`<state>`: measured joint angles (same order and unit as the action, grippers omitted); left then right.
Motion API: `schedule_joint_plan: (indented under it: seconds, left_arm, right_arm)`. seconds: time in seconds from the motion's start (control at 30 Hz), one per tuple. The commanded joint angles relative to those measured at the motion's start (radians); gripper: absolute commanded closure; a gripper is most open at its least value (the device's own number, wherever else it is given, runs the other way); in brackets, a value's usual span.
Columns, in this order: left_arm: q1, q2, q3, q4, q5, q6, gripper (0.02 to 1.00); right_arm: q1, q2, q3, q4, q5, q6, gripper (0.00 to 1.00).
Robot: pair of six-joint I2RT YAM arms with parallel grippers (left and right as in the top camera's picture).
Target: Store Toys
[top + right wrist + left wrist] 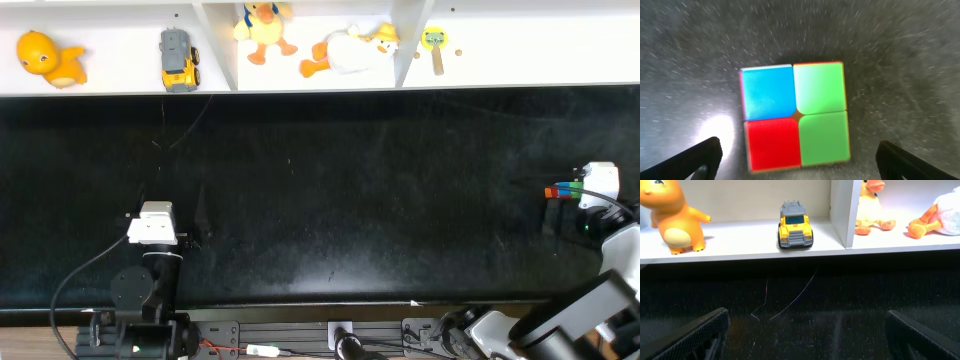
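Observation:
A small cube [795, 115] with blue, red and green squares lies on the black table [380, 200] near its right edge, also seen from above as the cube [563, 190]. My right gripper [798, 145] hangs over it, open, one finger on each side and not touching it; from above the right gripper [566, 202] is at the far right. My left gripper [806, 314] is open and holds nothing, low over the table at the front left [170, 207], facing a yellow toy truck [795, 225] on the white shelf [740, 242].
The shelf [300, 80] runs along the table's back with dividers. It holds an orange figure [50, 58], the truck [180, 60], a yellow duck plush [265, 30], a white duck plush [350, 50] and a small green toy [435, 42]. Wide bare table lies between the arms.

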<state>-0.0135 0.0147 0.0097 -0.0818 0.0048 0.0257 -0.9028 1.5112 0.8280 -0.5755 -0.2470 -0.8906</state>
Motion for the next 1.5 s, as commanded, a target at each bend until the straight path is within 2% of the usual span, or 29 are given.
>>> schedule_joint_plan:
  seconds: [0.03, 0.13, 0.27, 0.4, 0.6, 0.67, 0.7, 0.77, 0.97, 1.2, 1.43, 1.5]
  left_arm:
    - [-0.007, -0.012, -0.002, -0.002, 0.005, -0.003, 0.02]
    - [-0.007, -0.012, -0.002, -0.003, 0.005, -0.003, 0.023]
    - [-0.007, -0.012, -0.002, -0.002, 0.005, -0.003, 0.023]
    - [-0.007, -0.012, -0.002, -0.003, 0.005, -0.003, 0.023]
    - [-0.007, -0.012, -0.002, -0.003, 0.005, -0.003, 0.023]
    - [-0.007, -0.012, -0.002, -0.002, 0.005, -0.003, 0.023]
    - [-0.007, -0.012, -0.002, -0.002, 0.005, -0.003, 0.023]
    - [-0.007, -0.012, -0.002, -0.002, 0.005, -0.003, 0.023]
    - [-0.007, -0.012, -0.002, -0.002, 0.005, -0.003, 0.02]
    - [-0.007, -0.012, -0.002, -0.002, 0.005, -0.003, 0.023]
    - [-0.007, -0.012, -0.002, -0.002, 0.005, -0.003, 0.023]
    - [-0.007, -0.012, -0.002, -0.002, 0.005, -0.003, 0.023]
  right_arm:
    - [-0.001, 0.034, -0.006, 0.061, 0.002, 0.044, 0.027]
    - [-0.001, 0.033, -0.006, 0.095, -0.002, 0.076, 0.051]
    - [-0.001, 0.033, -0.006, 0.092, -0.079, 0.091, 0.073]
    - [0.003, 0.033, -0.006, 0.09, -0.119, 0.109, 0.08]
    - [0.031, 0.033, -0.006, 0.089, -0.122, 0.109, 0.112]
    - [0.033, 0.033, -0.006, 0.089, -0.121, 0.11, 0.161]
    - [0.033, 0.033, -0.006, 0.09, -0.121, 0.11, 0.305]
    - [0.033, 0.033, -0.006, 0.089, -0.119, 0.111, 0.391]
    - [0.033, 0.032, -0.006, 0.085, -0.119, 0.148, 0.5]
    - [0.056, -0.034, -0.005, 0.085, -0.128, 0.272, 0.474]
    - [0.177, -0.123, 0.021, 0.08, -0.116, 0.372, 0.485]
    - [0.23, -0.124, 0.067, 0.065, -0.084, 0.422, 0.487]
